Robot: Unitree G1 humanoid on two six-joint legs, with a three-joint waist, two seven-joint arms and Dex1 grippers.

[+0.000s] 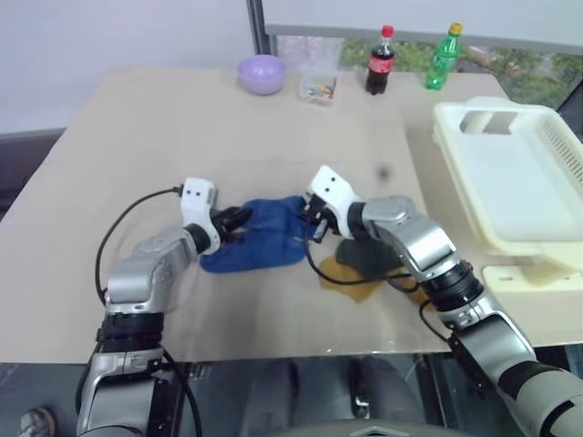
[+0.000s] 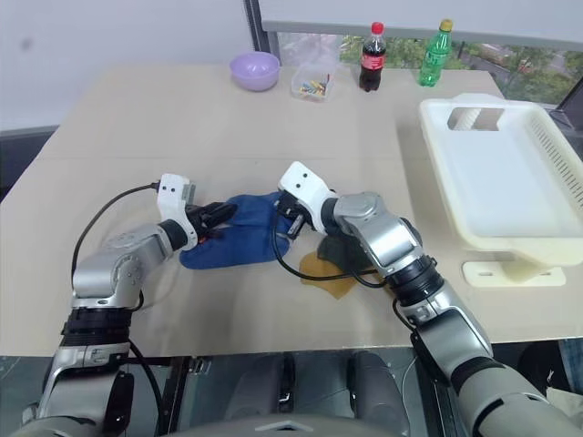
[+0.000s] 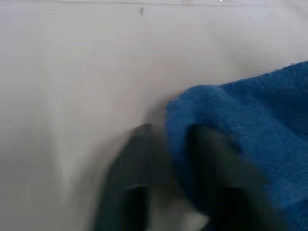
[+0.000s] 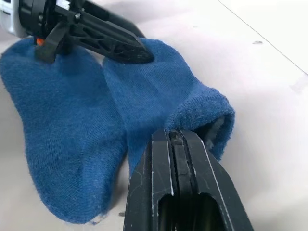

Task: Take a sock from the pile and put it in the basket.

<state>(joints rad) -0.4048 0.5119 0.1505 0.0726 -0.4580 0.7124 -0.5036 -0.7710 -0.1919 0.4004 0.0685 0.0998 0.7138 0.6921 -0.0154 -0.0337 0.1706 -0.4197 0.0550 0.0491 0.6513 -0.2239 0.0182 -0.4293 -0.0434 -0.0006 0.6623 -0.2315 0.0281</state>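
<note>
Blue knit ankle sock(s) (image 1: 260, 235) lying flat on the beige table (image 1: 182, 137), between the two claws. Wrist view suggests two blue socks side by side, or one folded; cannot tell which. Rest of the pile, a mustard-brown sock (image 1: 351, 278) and a dark grey one (image 1: 369, 257), lies just beside it, under the right forearm.

Right claw (image 4: 175, 139): fingers together, pinched on the cuff of the blue sock at its right end. Left claw (image 2: 219, 217): fingers still partly open, closing at the opposite end, tips resting on or biting the fabric; in the left wrist view a fold of blue knit sits between the fingers (image 3: 132, 159), but not yet clamped.

Sock's long axis runs roughly left to right across the table, only the right end held so far.

Cream-white slotted plastic basket (image 1: 556, 164) stands well apart to the right, at the table's right edge. Right arm is the nearer one. Judgement: carry goes rightward with the right claw; left would have to let go first.
</note>
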